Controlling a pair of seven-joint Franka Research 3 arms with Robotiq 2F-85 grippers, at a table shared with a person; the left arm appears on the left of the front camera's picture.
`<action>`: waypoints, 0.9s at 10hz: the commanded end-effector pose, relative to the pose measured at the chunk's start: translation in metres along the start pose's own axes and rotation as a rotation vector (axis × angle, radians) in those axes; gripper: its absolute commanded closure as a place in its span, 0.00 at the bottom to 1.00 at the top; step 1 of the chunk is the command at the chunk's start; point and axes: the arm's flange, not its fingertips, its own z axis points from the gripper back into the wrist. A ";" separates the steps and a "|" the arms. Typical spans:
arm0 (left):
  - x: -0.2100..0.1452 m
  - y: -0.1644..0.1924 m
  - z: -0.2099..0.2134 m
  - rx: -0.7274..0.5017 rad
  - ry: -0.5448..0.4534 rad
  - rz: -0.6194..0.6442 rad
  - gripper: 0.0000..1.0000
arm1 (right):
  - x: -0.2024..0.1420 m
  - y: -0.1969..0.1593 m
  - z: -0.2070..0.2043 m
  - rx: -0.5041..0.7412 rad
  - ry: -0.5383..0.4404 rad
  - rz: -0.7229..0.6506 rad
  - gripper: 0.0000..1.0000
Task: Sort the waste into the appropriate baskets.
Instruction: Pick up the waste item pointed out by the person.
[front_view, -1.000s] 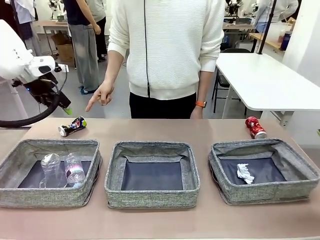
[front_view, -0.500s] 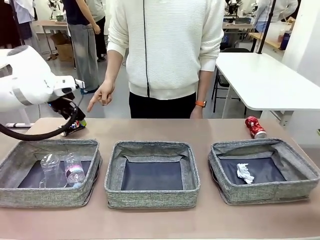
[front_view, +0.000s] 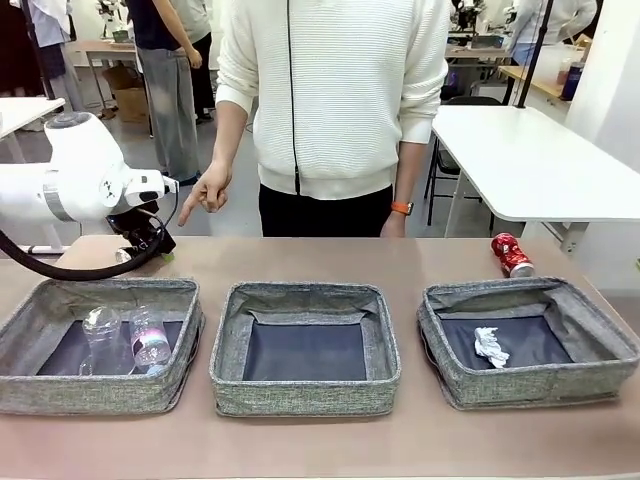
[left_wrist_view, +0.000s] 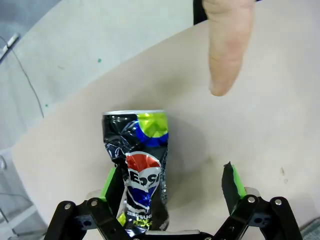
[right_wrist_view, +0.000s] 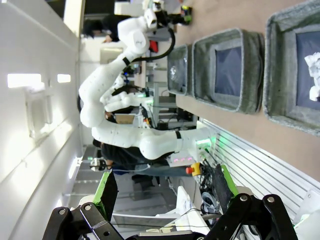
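A crushed dark multicoloured can (left_wrist_view: 136, 160) lies on the table between the fingers of my open left gripper (left_wrist_view: 172, 182), close against the left pad (left_wrist_view: 109, 182). In the front view that gripper (front_view: 150, 245) is lowered at the table's far left and covers the can. A crushed red can (front_view: 511, 254) lies at the far right. Three grey baskets stand in a row: the left one (front_view: 100, 290) holds a clear bottle (front_view: 150, 340) and a clear cup (front_view: 100, 335), the middle one (front_view: 305, 292) holds nothing, the right one (front_view: 520, 290) holds a paper wad (front_view: 490, 345). My right gripper (right_wrist_view: 165, 192) is open, off the table.
A person in a white sweater stands at the far side, one hand (front_view: 205, 192) pointing a finger (left_wrist_view: 227, 45) down toward the dark can. A strip of bare table runs behind the baskets. A white table (front_view: 540, 160) stands beyond at the right.
My left arm swung right and down, bringing its open gripper over the dark can so the fingers now straddle it. The person's pointing hand stayed put.
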 end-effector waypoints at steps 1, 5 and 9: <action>0.007 0.000 0.000 0.018 0.016 0.020 0.00 | 0.001 0.002 0.003 0.020 0.000 0.019 0.00; 0.006 0.003 -0.008 -0.012 0.048 0.022 0.00 | 0.001 0.002 0.003 0.020 0.000 0.019 0.00; 0.007 0.005 -0.008 -0.001 0.080 0.029 0.58 | 0.001 0.002 0.003 0.020 0.000 0.019 0.00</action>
